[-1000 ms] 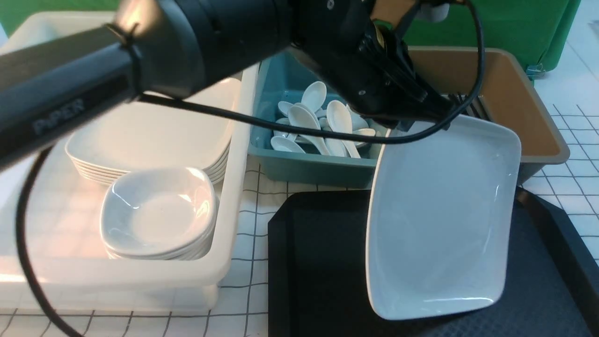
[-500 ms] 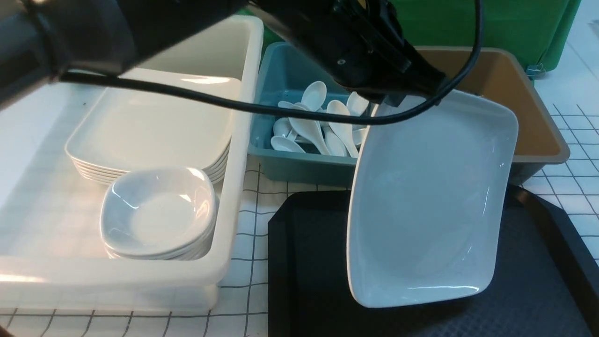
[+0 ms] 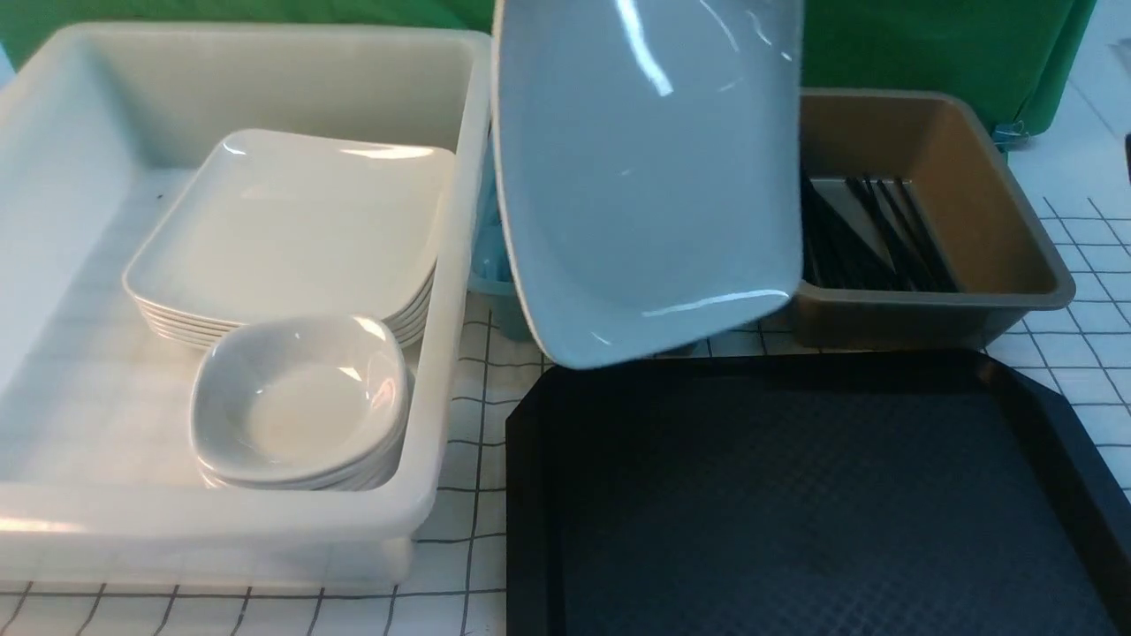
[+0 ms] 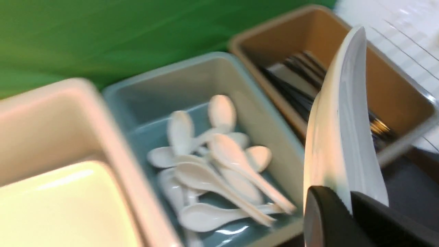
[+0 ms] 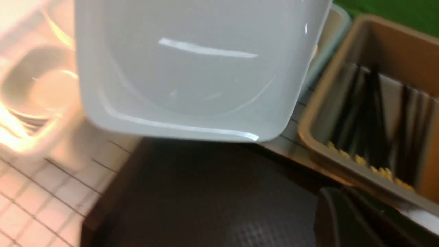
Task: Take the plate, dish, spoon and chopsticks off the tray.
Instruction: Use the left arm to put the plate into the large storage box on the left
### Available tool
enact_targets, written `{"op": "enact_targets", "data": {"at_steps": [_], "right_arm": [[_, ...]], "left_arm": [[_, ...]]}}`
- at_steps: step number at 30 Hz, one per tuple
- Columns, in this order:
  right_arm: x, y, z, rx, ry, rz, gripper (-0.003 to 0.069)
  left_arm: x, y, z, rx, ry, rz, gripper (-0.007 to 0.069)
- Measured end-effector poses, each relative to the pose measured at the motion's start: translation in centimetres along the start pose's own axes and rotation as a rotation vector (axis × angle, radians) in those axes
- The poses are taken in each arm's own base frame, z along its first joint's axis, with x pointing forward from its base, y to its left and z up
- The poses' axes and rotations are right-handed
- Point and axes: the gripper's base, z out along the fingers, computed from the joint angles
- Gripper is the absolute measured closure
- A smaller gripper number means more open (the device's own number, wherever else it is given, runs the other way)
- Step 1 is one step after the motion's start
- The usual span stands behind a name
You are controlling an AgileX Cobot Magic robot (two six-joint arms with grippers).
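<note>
- The left gripper (image 4: 350, 203) was clamped on the rim of the plate (image 4: 343, 120), with one black finger (image 4: 322, 219) on each face, and held it steeply tilted in the air.
- The right gripper (image 5: 346, 219) hung apart from the plate. It was too dark and blurred to tell how its jaws stood.

Plate (image 3: 649, 177) hangs tilted at twelve o'clock, above the tray (image 3: 795, 512). Chopsticks (image 3: 875, 234) lie in brown tub (image 3: 990, 177), two o'clock.
</note>
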Motion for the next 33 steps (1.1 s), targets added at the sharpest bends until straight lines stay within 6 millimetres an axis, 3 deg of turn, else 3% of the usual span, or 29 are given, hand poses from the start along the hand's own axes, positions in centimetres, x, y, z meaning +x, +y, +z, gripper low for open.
{"op": "enact_targets", "data": {"at_steps": [1, 4, 5, 6, 8, 13, 17, 18, 20, 27, 33], "right_arm": [[-0.3, 0.1, 0.1, -0.016, -0.006, -0.007, 0.0650], [-2.2, 0.5, 1.0, -0.101, -0.033, -0.026, 0.0652], [-2.2, 0.6, 1.2, -0.105, -0.027, -0.029, 0.0652], [-3.0, 1.0, 2.0, -0.145, -0.017, -0.056, 0.0652], [-3.8, 1.8, 3.1, -0.191, 0.000, -0.085, 0.0652], [-5.6, 4.4, 5.8, -0.284, 0.035, -0.170, 0.0652], [-6.6, 5.7, 7.1, -0.315, 0.035, -0.205, 0.0652], [-6.6, 5.7, 7.2, -0.316, 0.036, -0.206, 0.0652], [-7.3, 6.1, 8.1, -0.321, 0.019, -0.214, 0.0652], [-9.2, 6.8, 10.5, -0.332, 0.006, -0.191, 0.0652], [-9.6, 6.8, 11.0, -0.331, 0.002, -0.177, 0.0652]], "left_arm": [[-0.1, 1.0, -0.2, -0.015, -0.005, -0.022, 0.0593], [-0.4, 7.0, -1.4, -0.105, -0.047, -0.167, 0.0593], [-0.4, 7.0, -1.4, -0.105, -0.047, -0.167, 0.0593], [-0.2, 9.8, -2.1, -0.145, -0.063, -0.236, 0.0593], [0.4, 12.8, -2.7, -0.190, -0.077, -0.307, 0.0593], [3.8, 20.6, -3.8, -0.307, -0.124, -0.524, 0.0593], [7.3, 24.4, -3.4, -0.352, -0.173, -0.660, 0.0593], [7.4, 24.4, -3.3, -0.351, -0.175, -0.664, 0.0593], [9.8, 25.5, -2.1, -0.370, -0.203, -0.741, 0.0593], [15.3, 25.6, 1.0, -0.370, -0.209, -0.903, 0.0593], [16.4, 24.6, 2.8, -0.359, -0.218, -0.904, 0.0591]]}}
